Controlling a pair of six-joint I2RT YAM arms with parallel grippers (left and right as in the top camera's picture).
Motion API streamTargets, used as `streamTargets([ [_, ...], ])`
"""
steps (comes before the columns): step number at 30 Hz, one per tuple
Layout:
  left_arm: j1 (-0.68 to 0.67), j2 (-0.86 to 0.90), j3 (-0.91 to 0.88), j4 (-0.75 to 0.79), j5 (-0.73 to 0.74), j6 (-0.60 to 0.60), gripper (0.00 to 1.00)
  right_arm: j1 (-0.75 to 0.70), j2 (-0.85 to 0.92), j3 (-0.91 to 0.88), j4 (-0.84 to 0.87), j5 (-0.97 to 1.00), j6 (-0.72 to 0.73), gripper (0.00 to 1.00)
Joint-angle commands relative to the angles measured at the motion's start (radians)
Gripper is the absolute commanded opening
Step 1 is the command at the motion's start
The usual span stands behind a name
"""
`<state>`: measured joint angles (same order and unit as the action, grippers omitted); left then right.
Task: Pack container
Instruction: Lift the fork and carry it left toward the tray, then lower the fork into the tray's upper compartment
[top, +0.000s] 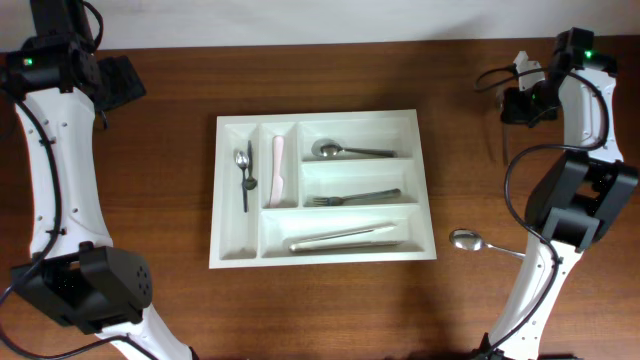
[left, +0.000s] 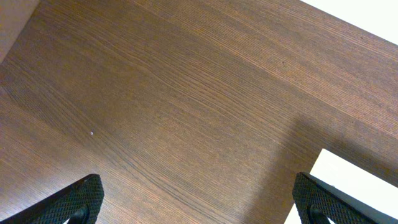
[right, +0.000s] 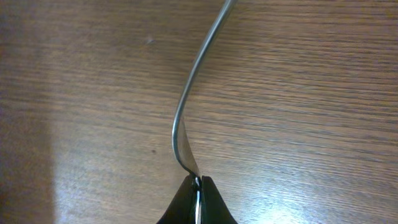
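Observation:
The white container (top: 318, 117) lies at the table's middle. Its compartments hold a small spoon (top: 243, 162), a pale-handled knife (top: 276, 172), a spoon (top: 350, 151), a fork (top: 350, 198) and a long white-handled utensil (top: 345, 238). Right of the container, my right gripper (top: 502, 116) is shut on a metal utensil, partway along it. In the right wrist view the curved handle (right: 186, 106) rises from the closed jaws of the right gripper (right: 198, 182) over bare wood. My left gripper (top: 125, 82) hangs open at the far left back, holding nothing; its pads (left: 81, 199) stand wide apart.
A corner of the white container (left: 351, 180) shows at the lower right of the left wrist view. The white arm links (top: 55, 170) run along both table sides. A cable (top: 515, 190) loops beside the right arm.

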<state>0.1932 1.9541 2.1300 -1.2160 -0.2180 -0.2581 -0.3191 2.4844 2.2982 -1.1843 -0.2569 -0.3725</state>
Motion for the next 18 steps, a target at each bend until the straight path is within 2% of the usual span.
streamTargets([
  [1, 0.001, -0.005, 0.008, -0.001, -0.008, -0.003, 0.99, 0.046, -0.032, 0.030, -0.014, -0.020, -0.043, 0.04],
  [18, 0.001, -0.005, 0.008, -0.001, -0.008, -0.003, 0.99, 0.173, -0.032, 0.270, -0.207, -0.021, -0.111, 0.04],
])
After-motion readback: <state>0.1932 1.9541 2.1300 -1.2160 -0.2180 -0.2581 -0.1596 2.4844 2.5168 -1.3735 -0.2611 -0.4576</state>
